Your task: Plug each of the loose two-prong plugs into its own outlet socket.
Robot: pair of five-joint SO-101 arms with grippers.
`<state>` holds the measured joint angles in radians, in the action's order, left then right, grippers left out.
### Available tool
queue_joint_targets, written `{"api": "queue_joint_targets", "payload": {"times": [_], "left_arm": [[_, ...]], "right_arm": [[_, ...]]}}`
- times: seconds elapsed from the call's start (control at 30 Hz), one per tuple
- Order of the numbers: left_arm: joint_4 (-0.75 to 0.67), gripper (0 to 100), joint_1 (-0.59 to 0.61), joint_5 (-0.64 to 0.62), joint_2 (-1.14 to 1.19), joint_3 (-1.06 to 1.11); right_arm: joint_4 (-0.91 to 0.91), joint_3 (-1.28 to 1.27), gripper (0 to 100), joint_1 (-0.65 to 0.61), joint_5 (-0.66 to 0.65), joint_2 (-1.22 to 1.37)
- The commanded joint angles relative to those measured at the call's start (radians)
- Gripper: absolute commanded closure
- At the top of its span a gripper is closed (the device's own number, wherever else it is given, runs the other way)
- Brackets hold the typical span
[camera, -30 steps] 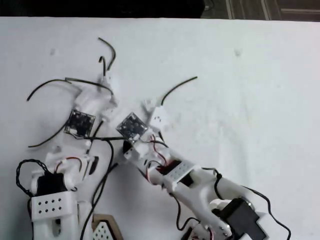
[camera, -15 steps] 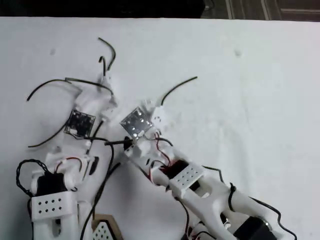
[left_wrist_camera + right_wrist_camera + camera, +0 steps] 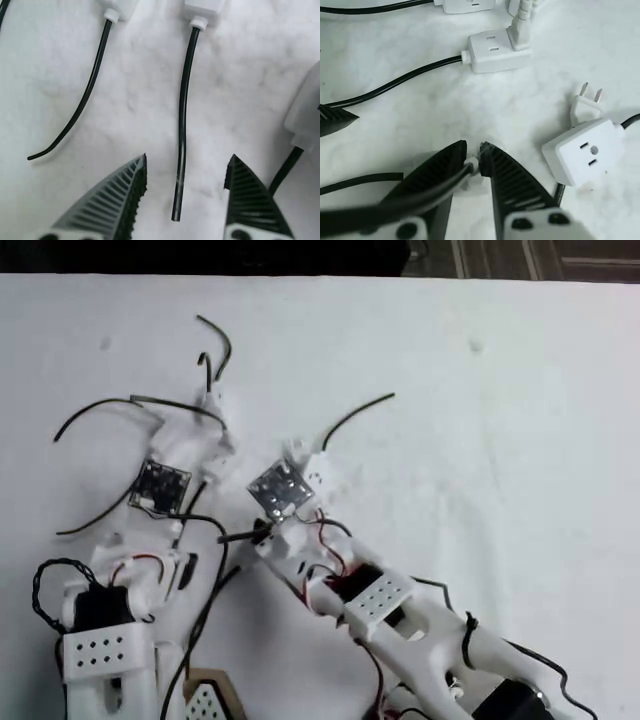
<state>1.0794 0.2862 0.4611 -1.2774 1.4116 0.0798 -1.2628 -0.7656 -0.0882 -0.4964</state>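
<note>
In the right wrist view my right gripper point(image 3: 473, 159) is shut on a small white plug point(image 3: 471, 165) whose black cable trails back over the fingers. Beside it sits a white cube outlet socket point(image 3: 584, 150), with a loose two-prong plug point(image 3: 585, 104) lying against it. Farther off, a flat white socket point(image 3: 495, 50) has a plug point(image 3: 521, 20) standing in it. My left gripper point(image 3: 185, 172) is open low over the table, a loose black cable end point(image 3: 181, 165) between its fingers. From above, the right gripper point(image 3: 282, 480) is next to the cube socket point(image 3: 320, 475), with the left gripper point(image 3: 195, 445) to its left.
Black cables point(image 3: 100, 410) loop across the white table point(image 3: 500, 440) around the left arm. Two more white cable ends point(image 3: 202, 10) lie ahead of the left gripper, and a white block point(image 3: 306, 115) sits at its side. The table's right half has free room.
The right arm has swung, and its gripper shifted slightly up and right toward the cube socket, turning as it went. The left arm has not moved.
</note>
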Motion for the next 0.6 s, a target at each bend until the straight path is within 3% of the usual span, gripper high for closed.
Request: {"api": "queue_joint_targets", "payload": {"times": [0.0,0.23,0.57], "left_arm": [[-0.017,74,0.008,0.008,-0.015,-0.005],[-0.02,74,0.031,0.006,-0.015,-0.006],[-0.054,74,0.067,0.002,-0.015,-0.003]], "right_arm": [[0.012,-0.008,98.1,-0.005,0.003,-0.013],[0.001,0.005,98.1,-0.007,0.003,-0.025],[-0.019,0.305,98.1,0.096,0.003,-0.001]]}}
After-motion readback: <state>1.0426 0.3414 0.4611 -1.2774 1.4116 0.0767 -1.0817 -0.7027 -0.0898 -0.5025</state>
